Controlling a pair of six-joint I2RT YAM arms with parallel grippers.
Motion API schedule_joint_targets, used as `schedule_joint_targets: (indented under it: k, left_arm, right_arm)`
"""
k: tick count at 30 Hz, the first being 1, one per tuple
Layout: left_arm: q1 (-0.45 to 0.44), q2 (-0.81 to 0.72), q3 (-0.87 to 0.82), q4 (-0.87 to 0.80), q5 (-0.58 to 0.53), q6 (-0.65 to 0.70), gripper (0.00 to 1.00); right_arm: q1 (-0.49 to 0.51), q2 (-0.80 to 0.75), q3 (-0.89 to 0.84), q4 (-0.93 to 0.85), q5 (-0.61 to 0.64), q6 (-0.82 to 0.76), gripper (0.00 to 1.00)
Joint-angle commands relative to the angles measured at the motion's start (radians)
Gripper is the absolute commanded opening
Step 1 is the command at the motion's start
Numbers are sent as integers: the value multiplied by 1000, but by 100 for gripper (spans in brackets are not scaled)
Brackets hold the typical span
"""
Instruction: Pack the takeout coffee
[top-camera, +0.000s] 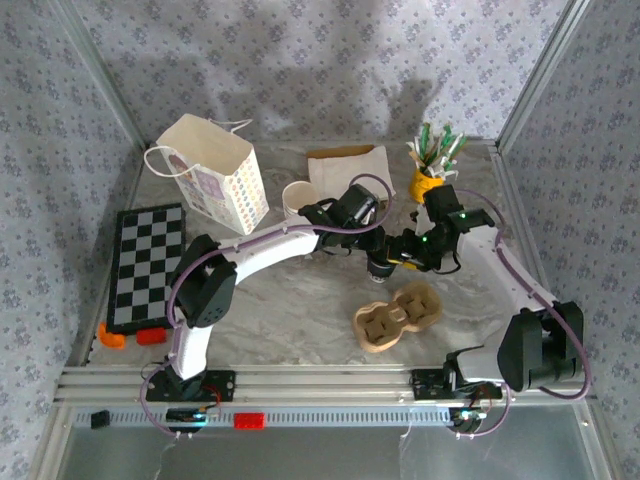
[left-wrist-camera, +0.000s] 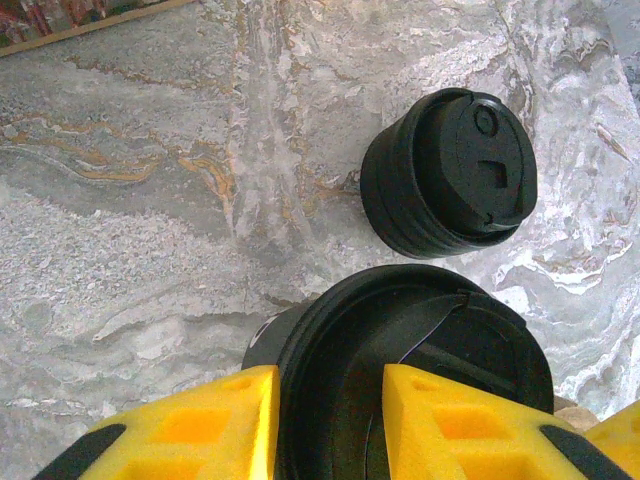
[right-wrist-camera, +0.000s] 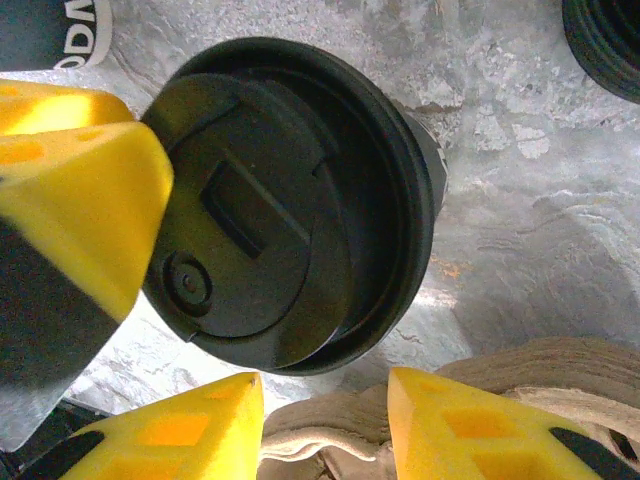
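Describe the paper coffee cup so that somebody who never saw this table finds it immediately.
Start at the white paper bag with handles at the back left of the table. Directly to its right stands a small white cup with no lid; the takeout coffee is the dark cup with a black lid, mid-table at the two grippers. The yellow cup farther right is full of green-white sticks.

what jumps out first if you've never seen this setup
The two arms meet mid-table: the left gripper clamps a black lid while the right gripper hovers open close by it. Next, the white paper bag at the back left, with a white cup standing right of it, and the yellow cup of green-white sticks at the back right.
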Motion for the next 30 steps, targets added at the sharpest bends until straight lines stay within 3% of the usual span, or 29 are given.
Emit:
schedule_joint_targets:
  k: [1,17,30]
  left_arm:
    - [-9,16,-15,-36,17,23,32]
    - [-14,-30,-100,-24,-2,-12,31]
    - [-8,-73,-59,108,49,17,37]
  right_arm:
    - [-7,27,1,-15,-1,-32,39]
    - [3,89,-81,-24,132,-57,35]
    - [14,-3,77,-91,14,-32,38]
